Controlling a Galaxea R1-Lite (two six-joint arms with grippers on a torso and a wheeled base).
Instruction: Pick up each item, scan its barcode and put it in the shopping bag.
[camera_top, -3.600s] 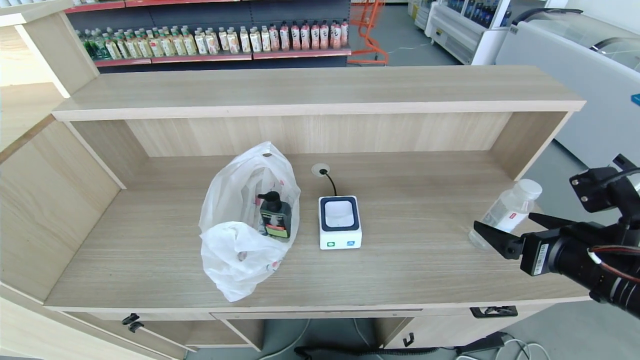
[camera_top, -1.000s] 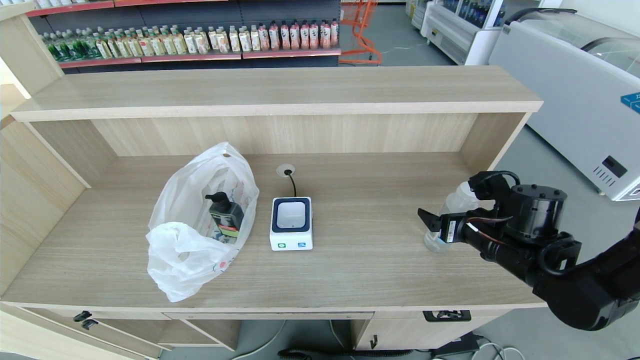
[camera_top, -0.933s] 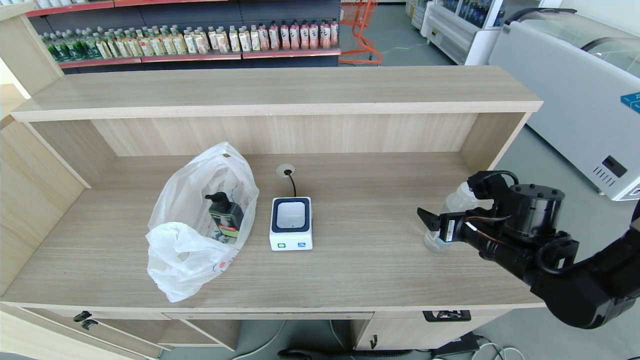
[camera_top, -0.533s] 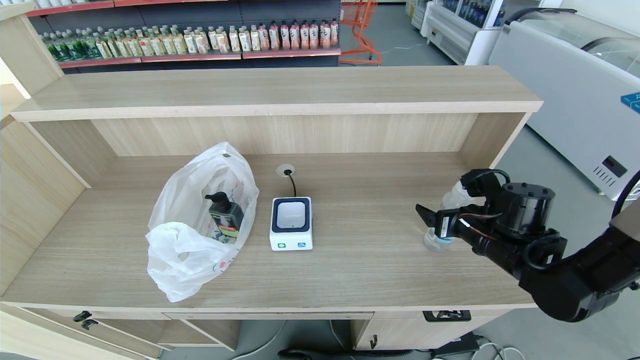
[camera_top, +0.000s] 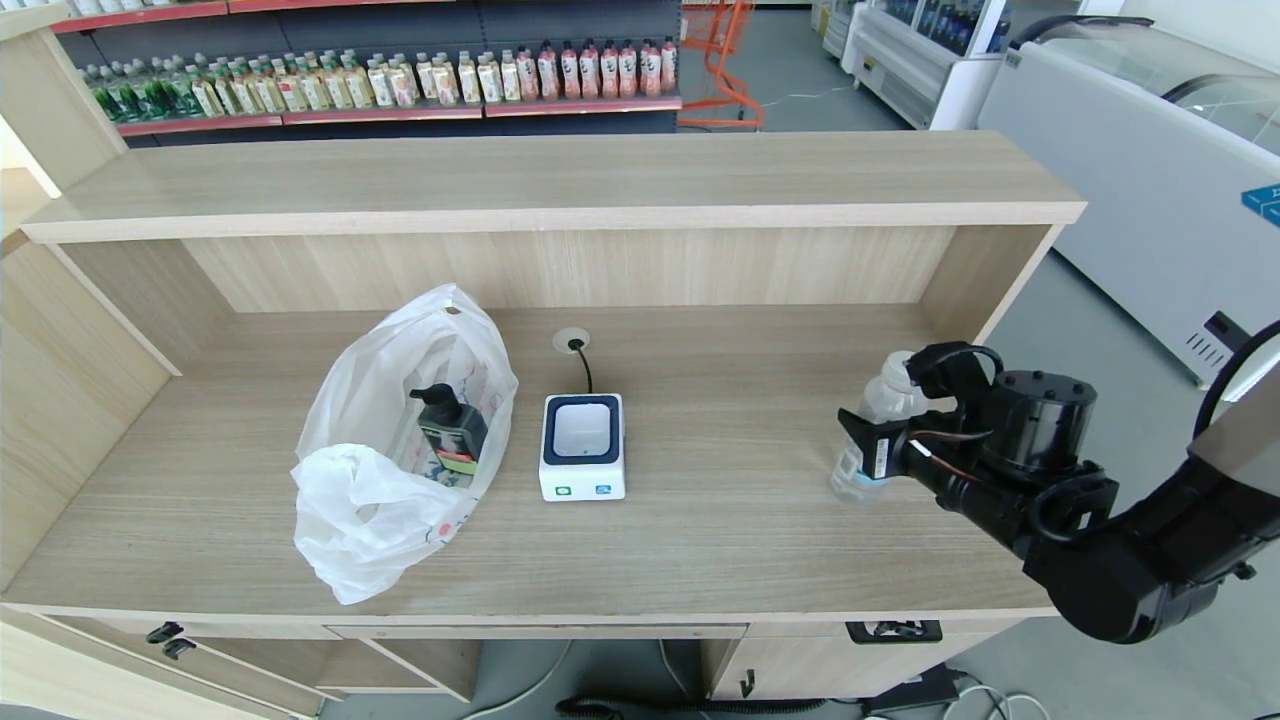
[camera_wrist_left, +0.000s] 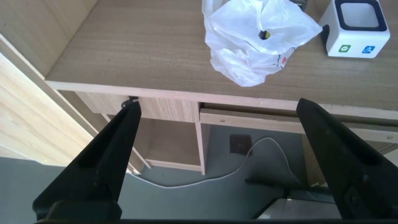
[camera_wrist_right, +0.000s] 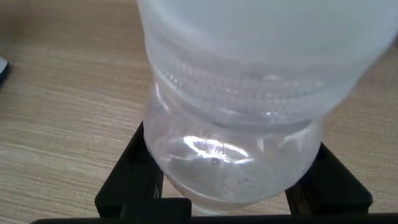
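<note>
A clear plastic water bottle with a white cap stands slightly tilted at the right end of the wooden counter. My right gripper is shut on the bottle's body, one finger on each side. In the right wrist view the bottle sits between the black fingers. The white shopping bag lies open at the counter's left, with a dark pump bottle inside. The white barcode scanner stands beside it. My left gripper hangs open above counter height, out past the front edge.
A raised ledge and side walls box in the counter at the back and both ends. The scanner's cable runs to a hole behind it. Bare counter lies between scanner and bottle. A white freezer stands to the right.
The right gripper has closed in on the water bottle, and bottle and gripper have shifted a little left, the bottle standing more upright. Bag, scanner and pump bottle have not moved.
</note>
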